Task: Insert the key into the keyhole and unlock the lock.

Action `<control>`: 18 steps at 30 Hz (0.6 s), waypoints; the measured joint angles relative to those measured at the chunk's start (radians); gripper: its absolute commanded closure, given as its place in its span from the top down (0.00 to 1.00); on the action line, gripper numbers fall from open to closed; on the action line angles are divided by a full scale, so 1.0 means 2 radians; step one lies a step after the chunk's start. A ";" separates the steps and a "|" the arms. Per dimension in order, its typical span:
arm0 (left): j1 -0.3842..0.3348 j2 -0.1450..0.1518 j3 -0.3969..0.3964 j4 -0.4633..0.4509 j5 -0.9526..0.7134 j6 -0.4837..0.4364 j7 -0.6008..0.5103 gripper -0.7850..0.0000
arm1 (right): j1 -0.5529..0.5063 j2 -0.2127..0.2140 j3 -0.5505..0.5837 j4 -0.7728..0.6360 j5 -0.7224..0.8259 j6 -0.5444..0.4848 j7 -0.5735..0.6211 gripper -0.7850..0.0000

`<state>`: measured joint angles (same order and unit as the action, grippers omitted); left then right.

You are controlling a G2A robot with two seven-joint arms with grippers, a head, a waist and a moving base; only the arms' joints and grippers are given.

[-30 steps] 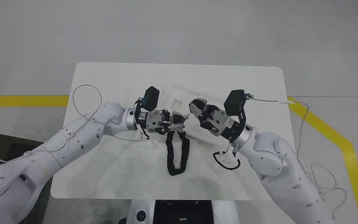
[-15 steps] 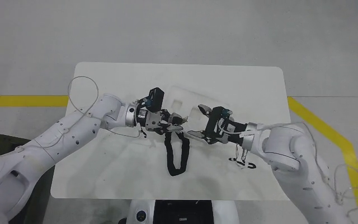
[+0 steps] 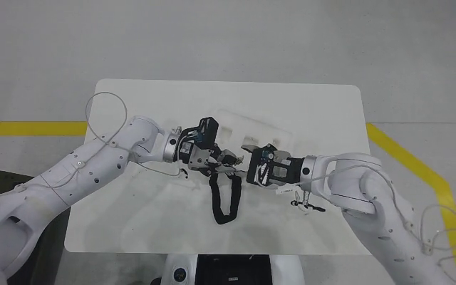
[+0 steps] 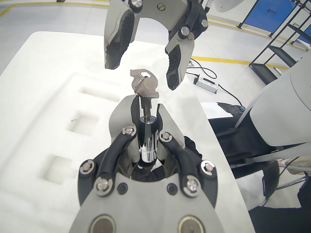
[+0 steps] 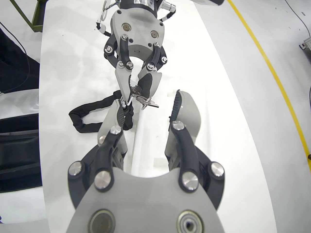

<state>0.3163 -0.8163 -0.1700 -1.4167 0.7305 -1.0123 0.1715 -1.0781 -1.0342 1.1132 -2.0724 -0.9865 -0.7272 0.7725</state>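
We show the left pincer [image 4: 145,107] clamped on the chromed cylindrical lock [image 4: 148,144]; the flat silver key [image 4: 144,84] sits inside the parted right pincer [image 4: 142,73]. We judge off-centre closure could lever the key askew.

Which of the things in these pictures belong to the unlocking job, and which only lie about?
For the job: key, lock with its black chain, left gripper shut on the lock, right gripper, fingers open.
Lying about: white foam tray, power adapter on the floor.
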 measured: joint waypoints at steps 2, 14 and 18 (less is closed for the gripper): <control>-0.001 0.000 0.000 -0.001 -0.003 0.000 -0.005 0.00 | 0.005 0.000 -0.005 0.001 -0.002 -0.003 0.004 0.25; -0.001 0.000 0.000 -0.005 -0.005 0.000 -0.013 0.00 | 0.014 0.001 -0.015 0.007 0.020 0.014 0.022 0.00; 0.000 0.000 0.000 -0.007 -0.003 0.000 -0.010 0.00 | 0.013 0.001 -0.017 0.010 0.050 0.032 0.033 0.00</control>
<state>0.3170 -0.8167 -0.1700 -1.4306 0.7246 -1.0123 0.1506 -1.0512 -1.0320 1.0796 -2.0525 -0.8867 -0.6626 0.8387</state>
